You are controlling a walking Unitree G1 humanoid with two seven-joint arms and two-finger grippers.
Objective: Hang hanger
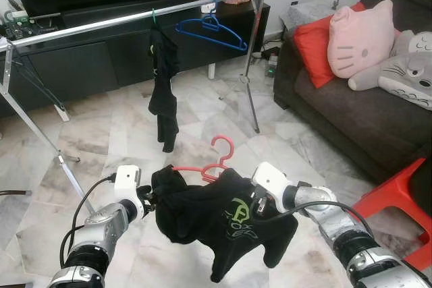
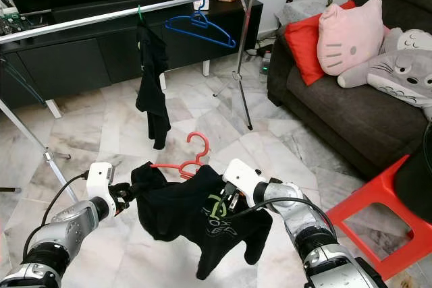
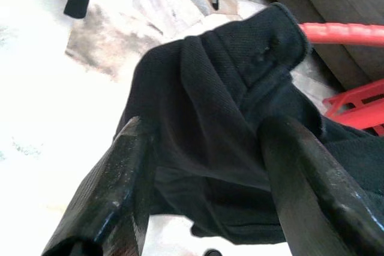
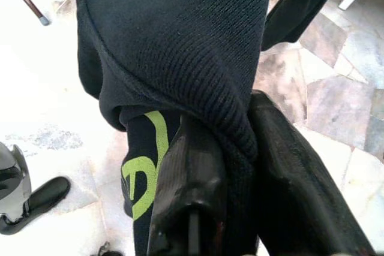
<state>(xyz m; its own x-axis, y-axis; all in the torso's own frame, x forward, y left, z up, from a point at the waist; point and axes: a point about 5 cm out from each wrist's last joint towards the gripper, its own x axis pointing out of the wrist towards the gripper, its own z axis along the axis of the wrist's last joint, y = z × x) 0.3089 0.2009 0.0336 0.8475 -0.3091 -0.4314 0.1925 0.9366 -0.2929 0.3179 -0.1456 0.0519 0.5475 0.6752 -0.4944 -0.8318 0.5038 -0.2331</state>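
Item: red plastic hanger [image 1: 214, 158] dressed with a black knit shirt bearing a green printed logo [image 1: 223, 220], held in the air between both arms, low over the marble-tiled floor [image 1: 196, 109] and short of the silver metal clothes rail [image 1: 135, 18]

Left tool [image 1: 150, 199]: spread around a bunched shoulder of the shirt; in the left wrist view its fingers [image 3: 108, 196] stand either side of the cloth with a gap, so the pinch looks loose rather than clamped

Right tool [image 1: 258, 200]: clenched on a fold of the same shirt at the other shoulder, fingers [image 4: 192, 202] pressed into the knit

Hook: free, upright, pointing toward the rail

Step in hand, as judged: carry and lift the load to the rail. To do it well, both arms should rise together so the hanger stays level and the shirt does not slide off; the hook must clear the top of the rail, then drop over it. The grip is on cloth, not plastic, so a tug risks pulling the shirt away

Open room: bare rail runs between the hanging black garment on a green hook [image 1: 164, 92] and the left stand leg; a shorter bare stretch lies between that garment and the empty blue plastic hanger [image 1: 210, 30]

Edges to mind: slanting rail legs on the floor, dark grey sofa [image 1: 351, 112] and red plastic stool [image 1: 398, 193] along the right side, black television cabinet [image 1: 88, 59] behind the rail
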